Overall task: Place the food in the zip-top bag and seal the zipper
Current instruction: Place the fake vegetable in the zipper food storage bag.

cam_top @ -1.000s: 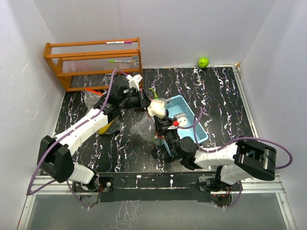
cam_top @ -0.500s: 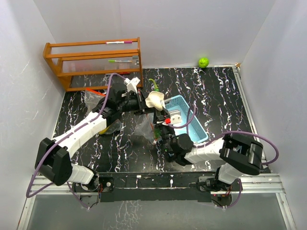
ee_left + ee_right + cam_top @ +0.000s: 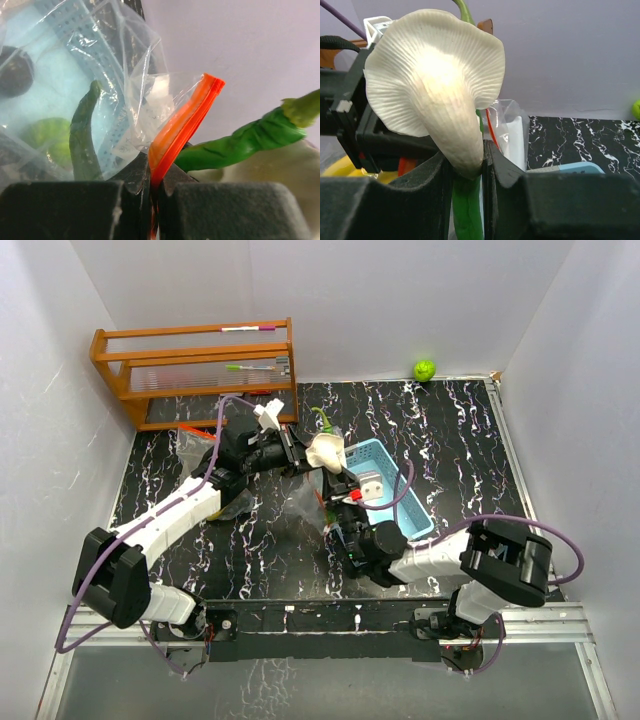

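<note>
My left gripper (image 3: 296, 452) (image 3: 156, 187) is shut on the red-orange zipper (image 3: 184, 122) of the clear zip-top bag (image 3: 117, 75) and holds its mouth up. Through the bag show a dark green pepper-like piece (image 3: 82, 135), a lime-green ball (image 3: 47, 137) and a dark purple ball (image 3: 15, 72). My right gripper (image 3: 336, 469) (image 3: 467, 167) is shut on a white toy mushroom (image 3: 437, 85) (image 3: 325, 451) and a long green pepper (image 3: 467, 212) (image 3: 240, 142), held right beside the bag's mouth. The zipper (image 3: 492, 130) shows just behind the mushroom.
A blue basket (image 3: 398, 502) stands under my right wrist. A second clear bag with yellow pieces (image 3: 222, 505) lies under my left arm. A wooden rack (image 3: 195, 370) stands at the back left. A lime-green ball (image 3: 424, 369) lies against the back wall.
My right gripper has carried the mushroom and pepper up and toward the far side, next to the bag's mouth. My left gripper has stayed in place, still holding the zipper.
</note>
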{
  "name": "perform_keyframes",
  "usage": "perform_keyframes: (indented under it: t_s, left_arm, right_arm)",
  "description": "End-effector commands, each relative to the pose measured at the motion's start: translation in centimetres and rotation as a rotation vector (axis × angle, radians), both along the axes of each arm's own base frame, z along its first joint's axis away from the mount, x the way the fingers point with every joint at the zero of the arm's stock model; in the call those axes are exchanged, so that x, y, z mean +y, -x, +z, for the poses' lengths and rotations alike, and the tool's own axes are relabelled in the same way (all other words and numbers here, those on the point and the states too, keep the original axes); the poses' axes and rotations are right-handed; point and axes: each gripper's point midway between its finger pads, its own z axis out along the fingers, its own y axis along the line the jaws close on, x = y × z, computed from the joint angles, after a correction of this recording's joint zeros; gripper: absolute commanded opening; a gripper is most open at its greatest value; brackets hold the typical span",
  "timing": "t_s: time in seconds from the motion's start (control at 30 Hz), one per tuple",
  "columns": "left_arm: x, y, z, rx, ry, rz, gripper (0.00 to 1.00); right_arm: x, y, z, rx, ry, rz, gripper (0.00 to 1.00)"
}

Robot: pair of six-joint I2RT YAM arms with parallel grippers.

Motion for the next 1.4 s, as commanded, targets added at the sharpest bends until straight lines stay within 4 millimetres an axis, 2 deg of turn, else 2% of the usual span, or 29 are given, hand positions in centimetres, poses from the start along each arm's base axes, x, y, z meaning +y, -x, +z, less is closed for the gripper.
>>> perform_keyframes:
  t_s: [0.0,0.1,0.23,0.4,0.63,0.7,1.03,1.2,1.23,1.3,1.37]
  left_arm:
    - [-0.7,0.0,5.3,-0.048,0.158,-0.033,0.00]
    - [-0.8,0.0,6.7,-0.054,0.201,-0.040,0.00]
    - [-0.8,-0.1,7.0,-0.060,0.204,-0.040,0.00]
    - [-0.8,0.0,6.5,-0.051,0.203,-0.038,0.00]
    - [-0.7,-0.1,5.8,-0.049,0.202,-0.033,0.00]
    - [-0.9,-0.5,4.6,-0.025,0.188,-0.027,0.00]
    - [-1.0,-0.9,2.0,0.027,0.179,-0.007,0.00]
    - [-1.0,-0.9,1.5,0.038,0.181,-0.005,0.00]
    - [-1.0,-0.9,1.5,0.040,0.181,-0.004,0.00]
    - [-1.0,-0.9,1.7,0.035,0.184,-0.005,0.00]
    - [-0.9,-0.8,1.8,0.034,0.184,-0.004,0.00]
  right_arm:
    - [-3.5,1.8,4.4,-0.123,-0.311,0.034,0.11]
    - [-3.4,1.7,2.2,-0.062,-0.255,0.036,0.11]
    - [-2.8,1.2,0.0,0.026,-0.149,0.024,0.11]
    - [-2.1,0.9,-0.9,0.077,-0.068,0.027,0.15]
    - [-0.4,1.2,-1.3,0.168,0.082,0.103,0.54]
    - [0.0,1.3,-1.0,0.187,0.119,0.125,0.62]
    - [-0.1,2.6,0.0,0.286,0.179,0.197,0.75]
    - [-1.8,1.9,-0.8,0.370,0.149,0.174,0.76]
    - [-2.3,1.5,-1.1,0.388,0.132,0.162,0.73]
    - [-3.0,0.9,-1.8,0.417,0.117,0.158,0.55]
    - [-3.2,0.5,-2.3,0.438,0.105,0.169,0.47]
